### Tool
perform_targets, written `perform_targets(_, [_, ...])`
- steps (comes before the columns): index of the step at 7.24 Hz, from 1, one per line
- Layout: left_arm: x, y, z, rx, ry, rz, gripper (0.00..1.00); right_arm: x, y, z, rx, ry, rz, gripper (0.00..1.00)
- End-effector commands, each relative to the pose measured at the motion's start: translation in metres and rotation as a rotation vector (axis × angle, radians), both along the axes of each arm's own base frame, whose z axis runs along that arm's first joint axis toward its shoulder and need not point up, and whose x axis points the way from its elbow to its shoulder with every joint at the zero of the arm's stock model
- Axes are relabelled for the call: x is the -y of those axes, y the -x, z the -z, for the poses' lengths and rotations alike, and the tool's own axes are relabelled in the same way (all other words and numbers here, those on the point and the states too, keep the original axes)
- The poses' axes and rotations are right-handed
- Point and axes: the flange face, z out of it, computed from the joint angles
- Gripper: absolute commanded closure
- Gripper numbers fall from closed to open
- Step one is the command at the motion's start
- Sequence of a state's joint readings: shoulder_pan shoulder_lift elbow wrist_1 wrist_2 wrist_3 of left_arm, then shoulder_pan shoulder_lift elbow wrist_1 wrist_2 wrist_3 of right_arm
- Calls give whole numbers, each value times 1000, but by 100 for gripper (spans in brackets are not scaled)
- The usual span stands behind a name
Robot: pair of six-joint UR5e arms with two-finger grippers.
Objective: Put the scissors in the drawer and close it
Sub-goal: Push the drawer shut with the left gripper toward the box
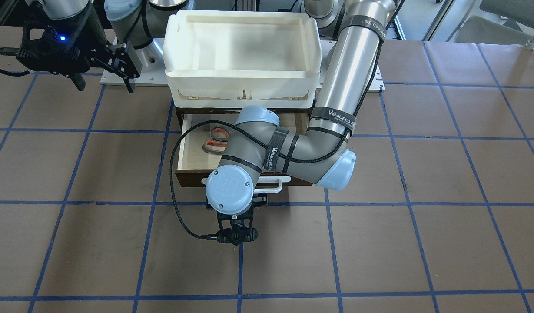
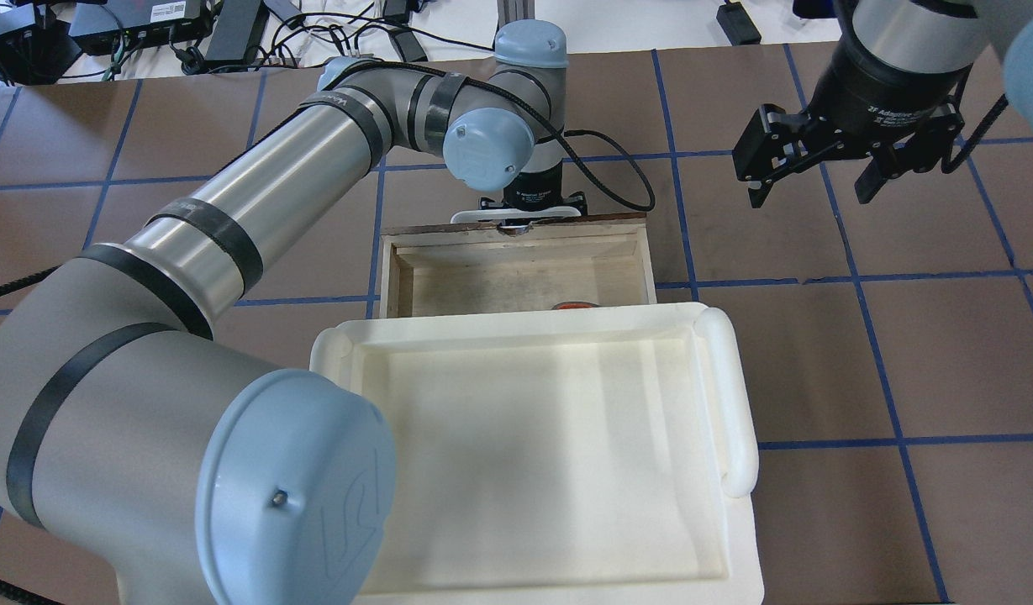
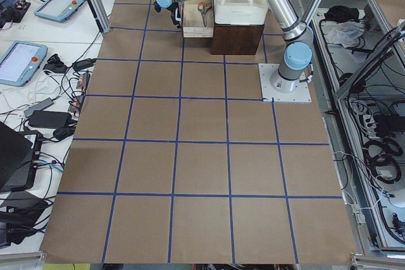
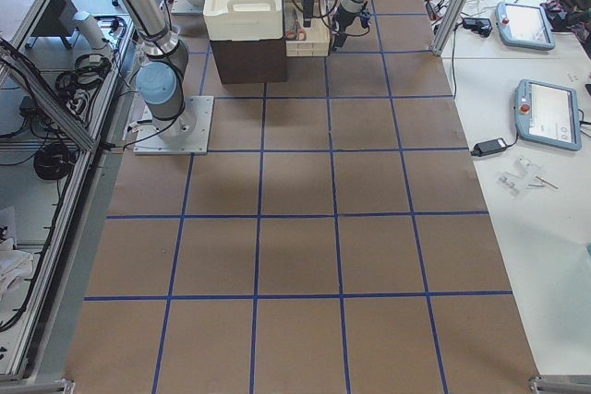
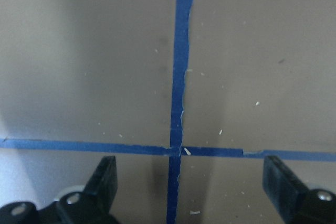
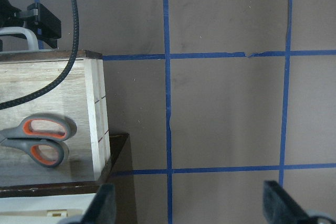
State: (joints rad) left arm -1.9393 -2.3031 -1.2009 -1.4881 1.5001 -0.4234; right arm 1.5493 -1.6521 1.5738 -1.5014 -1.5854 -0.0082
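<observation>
Scissors [image 6: 39, 140] are lying flat inside the open drawer [image 2: 516, 244], toward the robot's right side, near the white tray's [image 2: 726, 403] edge. Left gripper [image 5: 191, 174] is hanging just beyond the drawer's white bar handle [image 1: 275, 184], jaws spread wide over the table [image 1: 423, 217], gripping nothing. Right gripper [image 2: 810, 189] is hovering well off to the right, jaws apart, empty.

A white rectangular plastic tray [image 1: 243, 87] sits atop a dark brown wooden cabinet [image 3: 237, 39] on the brown paper-covered table [image 1: 445, 174], which blue tape lines [image 5: 182, 51] cross.
</observation>
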Motion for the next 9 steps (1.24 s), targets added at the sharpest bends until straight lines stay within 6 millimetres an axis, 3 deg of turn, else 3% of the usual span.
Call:
perform_targets(1, [-15, -1, -13, 9, -23, -5, 0, 0, 0, 0, 2, -1, 0, 0])
perform_targets(2, [-22, -4, -9, 14, -34, -5, 0, 0, 0, 0, 1, -1, -1, 0])
perform_targets(5, [-27, -3, -20, 10, -24, -4, 0, 0, 0, 0, 2, -1, -6, 0])
perform_targets(9, [-77, -5, -20, 32, -77, 24, 0, 0, 0, 0, 2, -1, -4, 0])
